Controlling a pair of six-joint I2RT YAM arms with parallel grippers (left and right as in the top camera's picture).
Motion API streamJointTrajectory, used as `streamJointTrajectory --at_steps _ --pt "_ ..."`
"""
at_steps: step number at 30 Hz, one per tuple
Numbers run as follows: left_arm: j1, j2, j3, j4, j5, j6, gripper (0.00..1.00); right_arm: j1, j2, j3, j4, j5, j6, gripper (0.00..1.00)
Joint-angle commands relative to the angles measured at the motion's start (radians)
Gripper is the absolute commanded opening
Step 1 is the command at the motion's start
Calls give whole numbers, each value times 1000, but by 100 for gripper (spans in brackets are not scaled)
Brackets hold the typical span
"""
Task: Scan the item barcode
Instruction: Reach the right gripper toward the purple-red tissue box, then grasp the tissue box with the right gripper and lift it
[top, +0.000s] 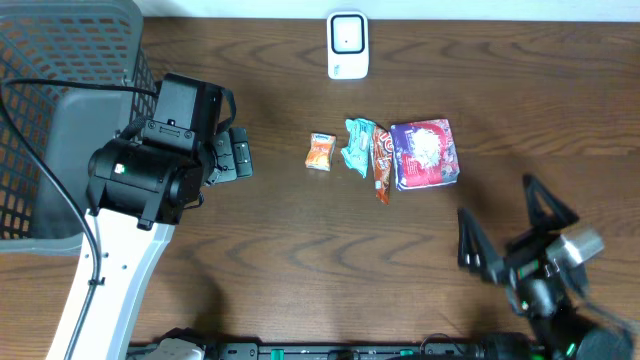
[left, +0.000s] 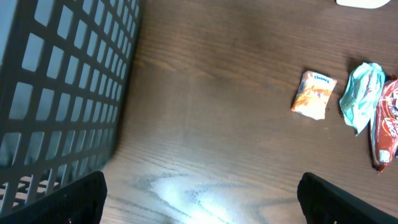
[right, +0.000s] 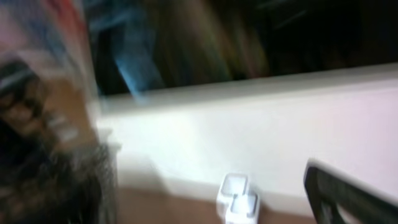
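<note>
A white scanner (top: 347, 45) stands at the far edge of the wooden surface (top: 300, 260). The items that could be scanned lie in a short row on the robot's side of the scanner, apart from it, and none is held. From the robot's left the row runs: a small orange packet (top: 319, 151), a crumpled teal wrapper (top: 357, 146), a slim red bar wrapper (top: 381, 162) and a larger purple-and-red pack (top: 425, 153). The orange packet sits a little left of the scanner's line with a gap before the teal wrapper; the other three lie close together, the red bar wrapper against the pack, which lies right of the scanner.

The left gripper (top: 237, 155) hangs left of the scanner and nearer the robot, about level with the row; its jaws are spread wide with nothing between them, and it is well apart from the orange packet. In the left wrist view only bare wood shows between the two dark fingertips (left: 81, 199). A black mesh basket (top: 60, 60) stands far to the left of the scanner, beside that arm.

The right gripper (top: 508, 222) is right of the scanner and much nearer the robot, past the pack; its jaws are likewise spread and empty, over bare wood. The right wrist view is too smeared to tell anything reliable.
</note>
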Motion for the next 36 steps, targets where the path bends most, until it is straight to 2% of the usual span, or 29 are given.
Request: streamJointTrajectory --at_steps 1,2,3,6,11,13,19,23,29,32,36 --pt "4 -2 3 -4 -13 10 98 -3 296 318 -389 158 -428 99" --pt "4 -2 3 -4 -13 10 98 -3 375 389 -487 182 -461 99" --pt "4 -2 3 -4 -13 10 98 -3 528 518 -652 211 -501 99" --pt "4 -2 3 -4 -13 10 98 -3 815 750 -919 228 -528 99" --pt "4 -2 3 -4 -13 10 98 -3 1213 1077 -1262 143 -531 99" --pt "4 -2 3 -4 -13 10 98 -3 1328 1170 -1342 121 -531 99" --pt "4 -2 3 -4 -13 10 98 -11 1554 1244 -1337 95 -530 99" --pt "4 -2 3 -4 -13 10 98 -53 1643 1244 -1284 46 -452 99" --pt "4 -2 3 -4 -13 10 98 -104 1752 1244 -1236 -55 -554 98" --pt "4 -2 3 -4 -13 10 98 -127 1820 1244 -1216 -76 -595 87" --pt "4 -2 3 -4 -13 10 98 -134 1895 1244 -1200 -102 -632 86"
